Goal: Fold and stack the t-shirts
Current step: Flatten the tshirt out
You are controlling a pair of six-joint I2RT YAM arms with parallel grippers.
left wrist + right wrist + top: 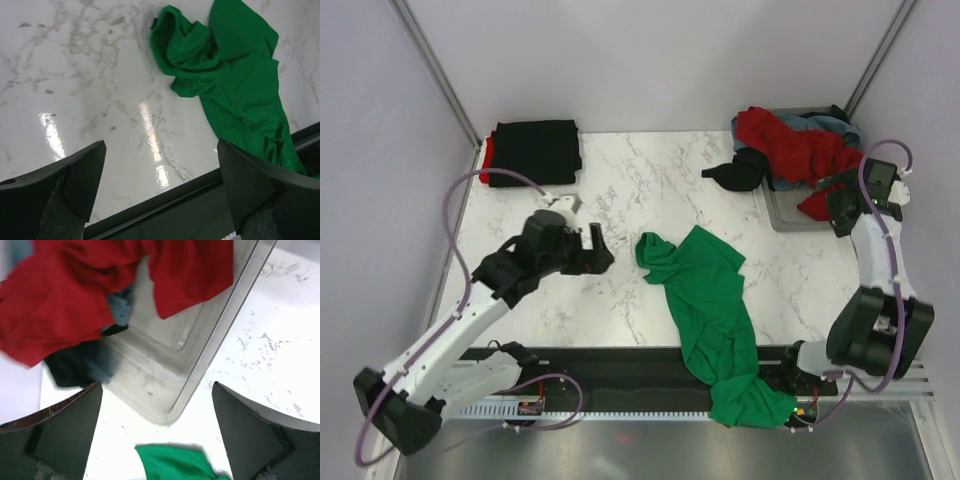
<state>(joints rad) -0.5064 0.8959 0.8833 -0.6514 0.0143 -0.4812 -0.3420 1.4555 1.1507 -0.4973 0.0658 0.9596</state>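
Observation:
A bright green t-shirt (715,315) lies crumpled in the middle of the table, its lower end hanging over the front edge; it also shows in the left wrist view (235,85). A folded black t-shirt (535,150) lies on a red one (487,152) at the back left. A red t-shirt (790,145), a grey-blue one (815,125) and a black one (738,175) are heaped at the tray. My left gripper (603,250) is open and empty, just left of the green shirt. My right gripper (832,205) is open and empty above the tray's near corner.
The clear plastic tray (782,212) stands at the back right; its bare corner shows in the right wrist view (165,370), with red cloth (65,300) draped over it. A black rail (620,362) runs along the table's front edge. Grey walls enclose the table.

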